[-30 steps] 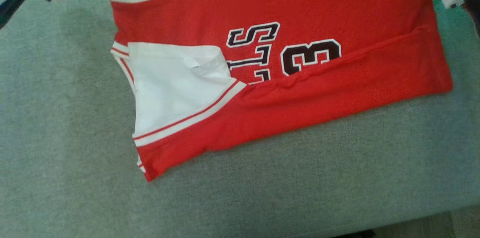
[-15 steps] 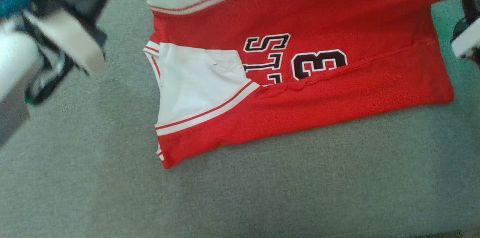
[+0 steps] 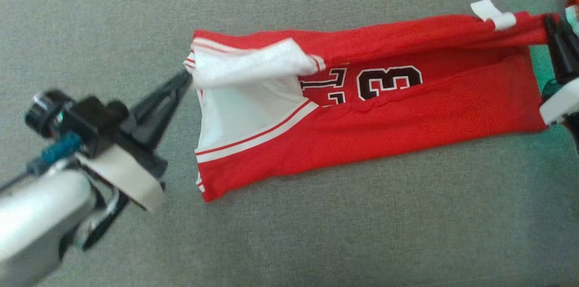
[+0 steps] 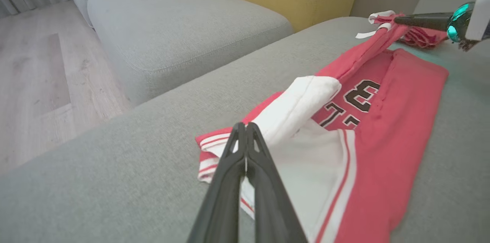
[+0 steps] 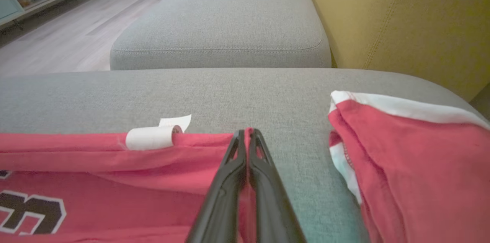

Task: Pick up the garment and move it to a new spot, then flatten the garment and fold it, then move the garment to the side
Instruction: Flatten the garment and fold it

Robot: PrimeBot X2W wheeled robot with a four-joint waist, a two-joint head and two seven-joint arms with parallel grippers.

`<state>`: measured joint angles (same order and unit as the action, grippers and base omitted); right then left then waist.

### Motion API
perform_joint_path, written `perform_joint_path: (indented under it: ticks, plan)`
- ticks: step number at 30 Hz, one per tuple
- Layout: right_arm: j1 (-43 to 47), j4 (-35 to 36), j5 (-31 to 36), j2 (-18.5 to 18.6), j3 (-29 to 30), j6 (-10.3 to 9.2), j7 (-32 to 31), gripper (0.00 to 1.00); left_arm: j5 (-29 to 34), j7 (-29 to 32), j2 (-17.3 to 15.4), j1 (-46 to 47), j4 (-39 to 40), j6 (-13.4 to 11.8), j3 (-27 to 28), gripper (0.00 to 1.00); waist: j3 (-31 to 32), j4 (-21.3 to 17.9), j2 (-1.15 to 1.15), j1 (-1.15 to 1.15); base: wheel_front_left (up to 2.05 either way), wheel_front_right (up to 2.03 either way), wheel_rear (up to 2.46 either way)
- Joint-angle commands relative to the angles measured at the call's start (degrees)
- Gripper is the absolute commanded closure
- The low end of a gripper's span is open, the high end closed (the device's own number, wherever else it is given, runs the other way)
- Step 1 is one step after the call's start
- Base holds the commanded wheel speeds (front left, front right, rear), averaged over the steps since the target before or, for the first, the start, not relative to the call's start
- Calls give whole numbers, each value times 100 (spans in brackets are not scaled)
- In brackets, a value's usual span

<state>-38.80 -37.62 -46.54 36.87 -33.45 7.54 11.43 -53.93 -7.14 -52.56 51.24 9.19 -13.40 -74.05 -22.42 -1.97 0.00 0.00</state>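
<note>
A red garment (image 3: 407, 115) with white sleeves and a black "3" lies on the grey cushion (image 3: 316, 237). Its far edge hangs doubled over the middle, held taut between both grippers. My left gripper (image 3: 184, 80) is shut on the white sleeve edge at the garment's left end; in the left wrist view its tips (image 4: 245, 126) pinch that edge. My right gripper (image 3: 549, 20) is shut on the red hem corner by the white tag (image 3: 493, 15). The right wrist view shows its tips (image 5: 248, 132) on the red cloth (image 5: 95, 159).
A second red and white cloth (image 5: 402, 151) lies bunched just beyond the right gripper. A yellow backrest (image 5: 402, 13) rises behind the cushion. Another grey cushion (image 4: 172, 25) and wooden floor (image 4: 38, 82) lie past the far edge.
The head camera has shifted. Both grippers have carried the garment's far edge toward me, so it now folds over the number and the visible garment is narrower.
</note>
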Motion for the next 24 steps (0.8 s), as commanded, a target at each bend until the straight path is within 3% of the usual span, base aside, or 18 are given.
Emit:
perform_joint_path:
  ticks: [1,8,12,19,20,21,22,23,24]
  plan:
    - [190,119,69,211,50,-5,70,100,-34,-87,-282,17,155,-82,260,100,7,1,0,0,0,0,0]
    - [798,340,368,135,565,-5,129,100,-141,-384,-233,-697,565,-529,204,100,19,35,0,0,0,0,0]
    - [1072,512,481,73,848,-5,128,100,-153,-443,-176,-849,618,-612,192,100,15,53,0,0,0,0,0]
    - [1406,658,732,-160,1221,-5,-45,79,-320,-524,-12,-1157,561,-656,180,100,35,24,0,0,0,0,0]
    - [1440,657,768,-199,1270,-5,-68,67,-354,-552,35,-1211,539,-673,189,100,34,18,0,0,0,0,0]
    - [1470,653,805,-237,1318,-5,-85,43,-382,-582,93,-1264,510,-686,200,100,33,16,0,0,0,0,0]
    - [1497,642,845,-275,1374,-5,-94,0,-396,-609,159,-1312,468,-692,205,100,32,18,0,0,0,0,0]
    - [1521,625,888,-317,1431,-5,-98,0,-418,-637,237,-1359,413,-695,222,68,35,22,0,0,0,0,0]
    - [1543,607,933,-364,1491,-5,-93,0,-439,-669,323,-1405,343,-705,263,0,41,25,0,0,0,0,0]
